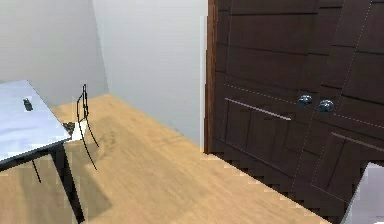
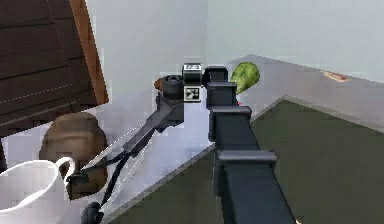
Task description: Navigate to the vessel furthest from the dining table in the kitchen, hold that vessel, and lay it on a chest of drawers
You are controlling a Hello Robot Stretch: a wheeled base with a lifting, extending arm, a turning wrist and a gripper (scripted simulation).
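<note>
A white mug (image 2: 28, 192) stands on a pale countertop (image 2: 170, 160) at the arm side view's lower left. My dark arm (image 2: 240, 160) rises from the bottom edge. Beyond it the gripper (image 2: 82, 196) slants down to the left, its thin fingers (image 2: 120, 160) ending beside the mug's handle. A rounded brown vessel-like thing (image 2: 72, 140) sits just behind the fingers. I cannot tell whether the gripper holds anything. In the forward view a table (image 1: 25, 125) with a pale top stands at the left, a small dark object (image 1: 28, 102) lying on it.
A green rounded thing (image 2: 246, 76) and a small pinkish item (image 2: 337, 76) lie farther along the countertop. A dark wire chair (image 1: 82, 122) stands by the table on the wooden floor (image 1: 170, 170). Tall dark wooden doors (image 1: 290, 100) with round knobs close off the forward view's right.
</note>
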